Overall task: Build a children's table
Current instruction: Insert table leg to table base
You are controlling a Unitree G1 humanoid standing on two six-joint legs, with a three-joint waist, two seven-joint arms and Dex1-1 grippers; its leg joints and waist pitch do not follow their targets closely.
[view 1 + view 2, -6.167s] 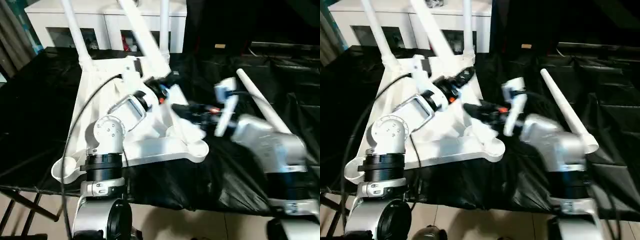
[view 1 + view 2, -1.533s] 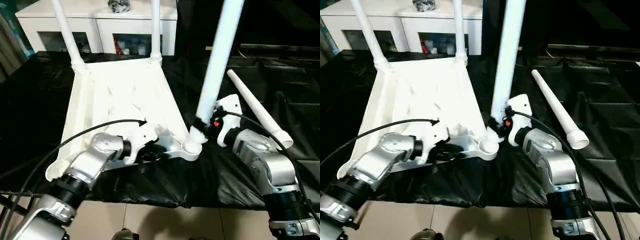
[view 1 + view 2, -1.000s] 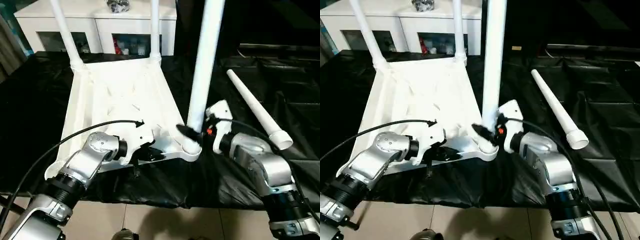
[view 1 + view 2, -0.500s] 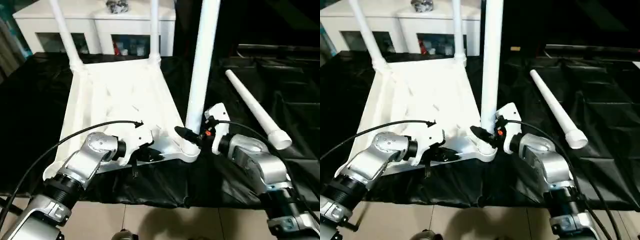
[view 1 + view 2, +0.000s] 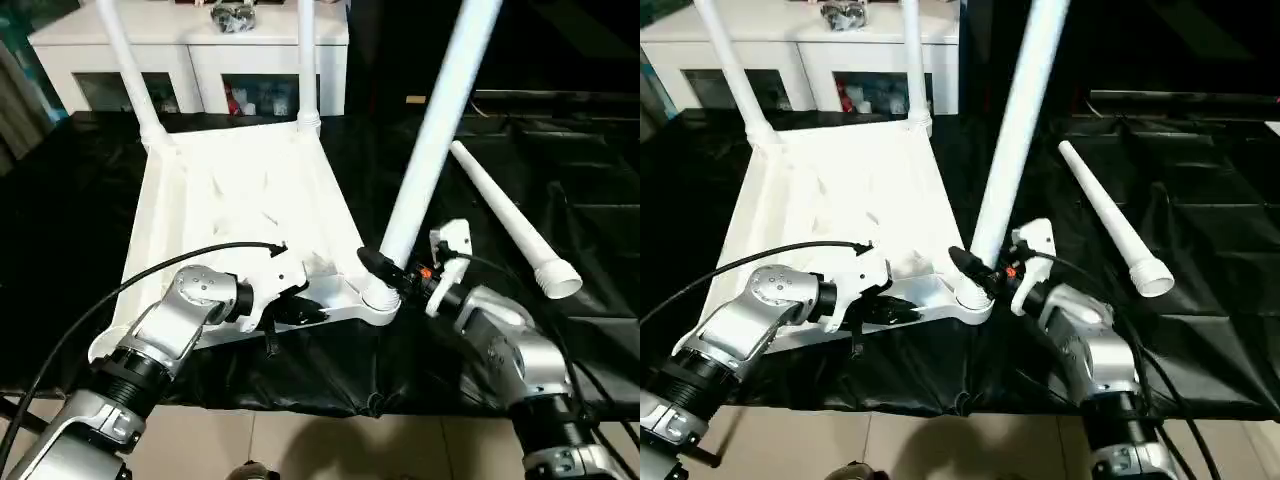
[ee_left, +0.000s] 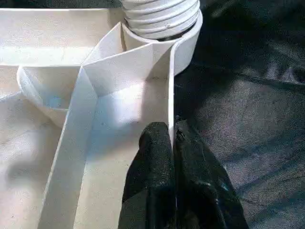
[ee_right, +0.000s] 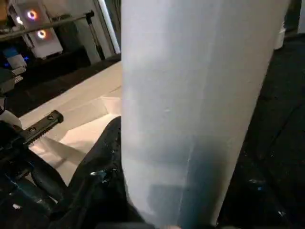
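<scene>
Jaws of the right gripper [image 5: 392, 277] are closed around a tilted leg [image 5: 432, 140] at the near corner of the upturned children's table [image 5: 245, 205] on black cloth [image 5: 560, 180], whose near rim is pinched tight by the left gripper [image 6: 172, 143].

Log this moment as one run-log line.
left claw: shut on tabletop rim | right claw: gripping third leg, tilted at near corner socket | fourth leg: lying on cloth

Indoor test room: black-draped bench [image 5: 90, 210], white glass-doored cabinet [image 5: 200, 60].
</scene>
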